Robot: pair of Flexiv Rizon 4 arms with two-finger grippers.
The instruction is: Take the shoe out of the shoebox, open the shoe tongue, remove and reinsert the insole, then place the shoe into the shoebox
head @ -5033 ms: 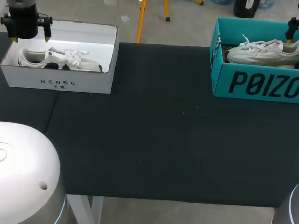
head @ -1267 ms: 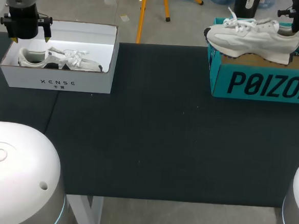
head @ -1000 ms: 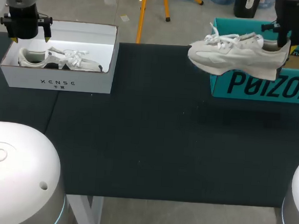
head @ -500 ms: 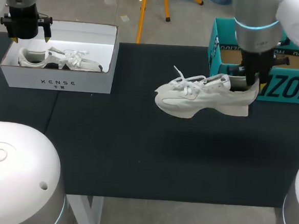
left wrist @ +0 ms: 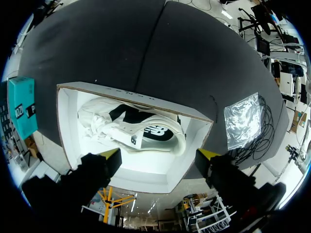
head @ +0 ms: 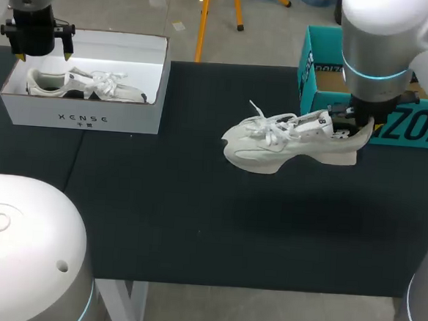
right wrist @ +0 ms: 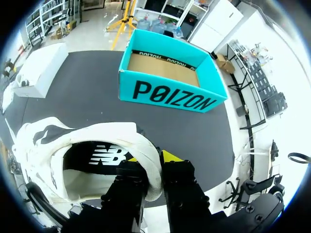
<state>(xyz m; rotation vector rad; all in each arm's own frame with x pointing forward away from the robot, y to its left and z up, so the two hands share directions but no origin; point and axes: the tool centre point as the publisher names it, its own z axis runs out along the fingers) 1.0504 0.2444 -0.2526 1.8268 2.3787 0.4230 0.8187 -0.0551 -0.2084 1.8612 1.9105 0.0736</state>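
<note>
A white sneaker (head: 274, 140) hangs over the dark table, toe pointing left, just left of the teal shoebox (head: 313, 73). My right gripper (head: 359, 129) is shut on its heel collar. In the right wrist view the heel rim (right wrist: 141, 145) is pinched at the gripper (right wrist: 154, 162), and the teal shoebox (right wrist: 170, 94) lies ahead with only bare cardboard inside. My left gripper (head: 43, 55) stands open above the white shoebox (head: 85, 112), which holds a second white sneaker (head: 87, 85). From the left wrist, that sneaker (left wrist: 141, 133) lies ahead of the open left gripper (left wrist: 159, 156).
The white shoebox (left wrist: 194, 145) stands at the table's far left, the teal one at the far right. Dark cloth (head: 195, 218) covers the table between them and toward the front edge. A crumpled clear plastic bag (left wrist: 241, 119) lies beside the white box.
My right arm lifted the sneaker out of the teal box and carried it left over the table's middle. The left arm stayed still.
</note>
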